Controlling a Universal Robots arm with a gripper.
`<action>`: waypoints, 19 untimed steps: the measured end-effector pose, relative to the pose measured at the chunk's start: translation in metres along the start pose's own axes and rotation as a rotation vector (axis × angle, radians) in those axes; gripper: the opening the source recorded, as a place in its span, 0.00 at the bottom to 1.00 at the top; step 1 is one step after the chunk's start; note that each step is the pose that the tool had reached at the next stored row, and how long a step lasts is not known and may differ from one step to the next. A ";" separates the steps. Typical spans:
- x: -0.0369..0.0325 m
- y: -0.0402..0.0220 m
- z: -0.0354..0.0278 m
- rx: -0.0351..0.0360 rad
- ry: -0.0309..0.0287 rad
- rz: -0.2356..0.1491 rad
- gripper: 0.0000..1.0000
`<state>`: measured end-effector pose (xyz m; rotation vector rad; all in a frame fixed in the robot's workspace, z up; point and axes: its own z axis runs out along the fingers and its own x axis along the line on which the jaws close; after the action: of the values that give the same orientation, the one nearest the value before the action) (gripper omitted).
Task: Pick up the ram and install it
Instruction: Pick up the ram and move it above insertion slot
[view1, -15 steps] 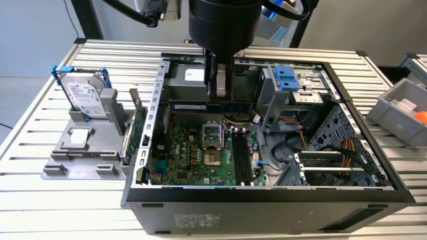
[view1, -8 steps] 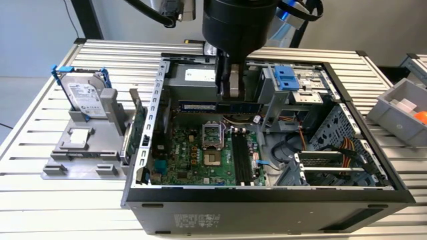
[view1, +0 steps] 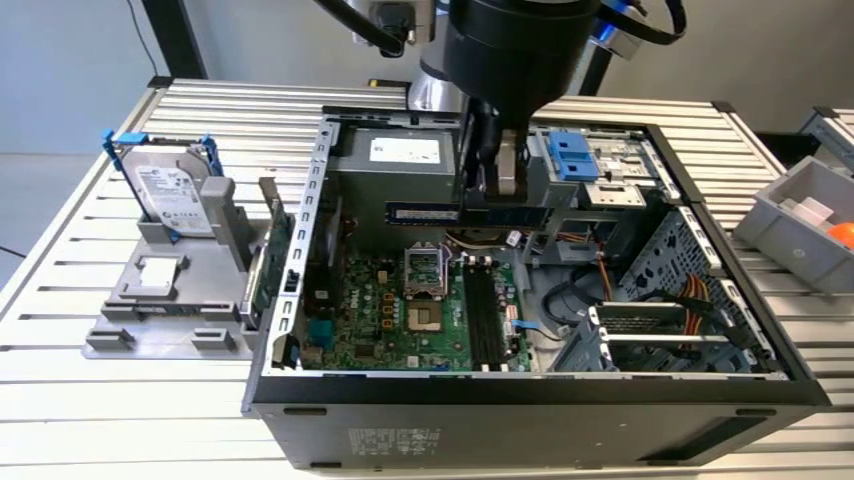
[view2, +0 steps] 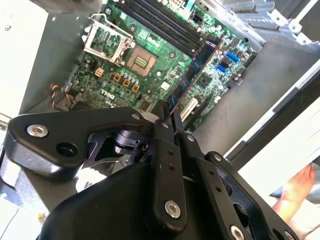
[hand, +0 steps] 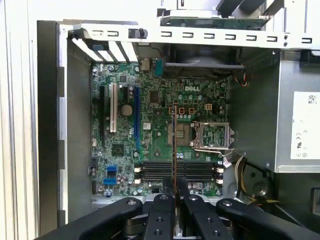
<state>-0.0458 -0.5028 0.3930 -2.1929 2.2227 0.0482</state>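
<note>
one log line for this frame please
gripper: shut on ram | ram: held above motherboard, not seated | black slots: empty

Case (view1: 534, 400): I see it on the table (view1: 54, 290), open side up.
Motherboard (view1: 387, 320): inside the case, on its floor.
Ram (view1: 424, 212): held in the gripper (view1: 497, 208), above the motherboard, at 12 o'clock from the slots (view1: 483, 318).
Hard drive (view1: 171, 190): at 9 o'clock from the case, exterior view.
Bin (view1: 790, 215): at 3 o'clock.
</note>
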 end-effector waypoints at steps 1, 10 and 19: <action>0.0000 -0.0017 0.0000 -0.0002 0.0000 0.000 0.00; -0.0002 -0.0162 -0.0001 -0.0008 0.0000 0.000 0.00; -0.0004 -0.0307 -0.0003 -0.0014 0.0001 0.000 0.00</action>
<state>-0.0151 -0.5028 0.3930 -2.1936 2.2234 0.0497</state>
